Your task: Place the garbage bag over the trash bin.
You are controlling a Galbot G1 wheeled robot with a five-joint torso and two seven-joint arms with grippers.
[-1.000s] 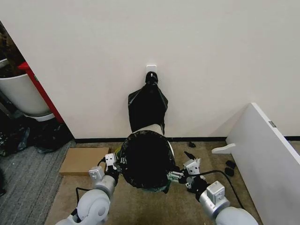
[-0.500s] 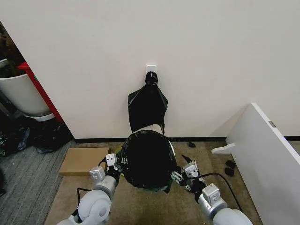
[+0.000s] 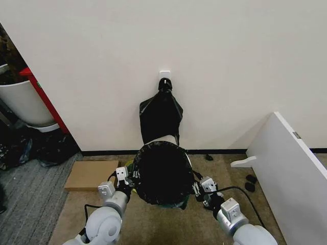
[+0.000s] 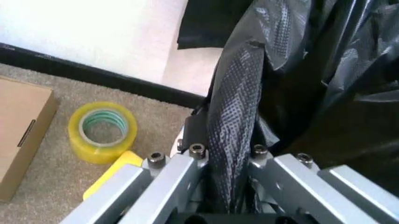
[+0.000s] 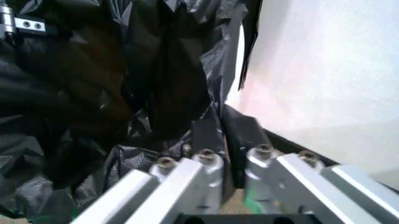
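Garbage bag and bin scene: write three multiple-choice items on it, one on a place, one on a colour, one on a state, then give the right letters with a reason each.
1. Where does the roll of tape lie?
A. on the carpet beside the cardboard box
B. inside the trash bin
C. on the white board

2. What colour is the roll of tape?
A. red
B. yellow
C. blue

3. What is the left gripper doing?
A. hanging open above the floor
B. holding the cardboard box
C. pinching a fold of the garbage bag

Answers:
1. A: the left wrist view shows the roll on the carpet next to the box.
2. B: its rim is translucent yellow.
3. C: black plastic runs between its closed fingers; the right gripper pinches the bag's opposite edge, with the bag opened over the trash bin.
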